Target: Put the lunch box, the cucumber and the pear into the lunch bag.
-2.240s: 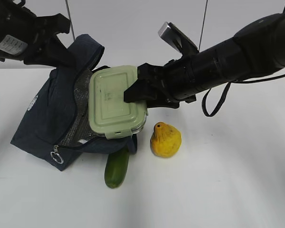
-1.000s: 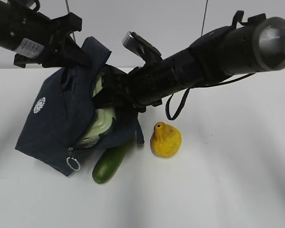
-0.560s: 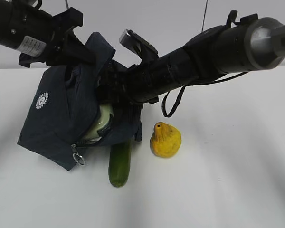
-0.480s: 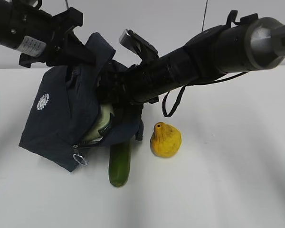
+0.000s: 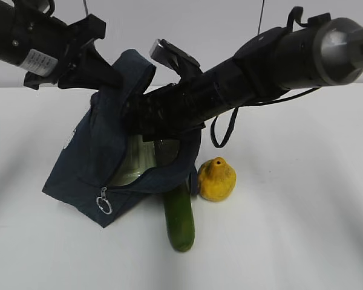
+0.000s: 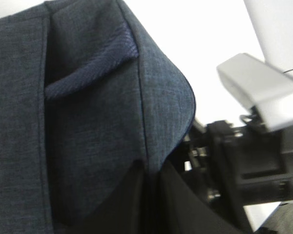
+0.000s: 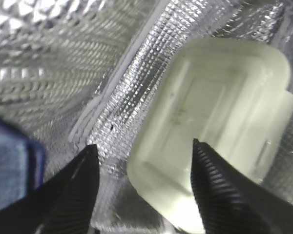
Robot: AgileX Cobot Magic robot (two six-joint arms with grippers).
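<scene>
The right gripper [image 7: 141,190] has its jaws spread and released inside the dark navy fabric lunch bag [image 5: 91,157], with the pale sage-green lidded lunch box [image 7: 215,131] lying free on the silver foil lining beyond them, while the left gripper [image 6: 149,178] has its jaws clenched on the bag's upper edge, apparently to hold the mouth open. On the white table [image 5: 290,241], the smooth dark green cucumber [image 5: 179,219] and the lumpy yellow-orange pear [image 5: 216,179] lie just beside the bag's mouth, not yet packed. The right arm fills the opening, so it likely has to come out before either goes in.
</scene>
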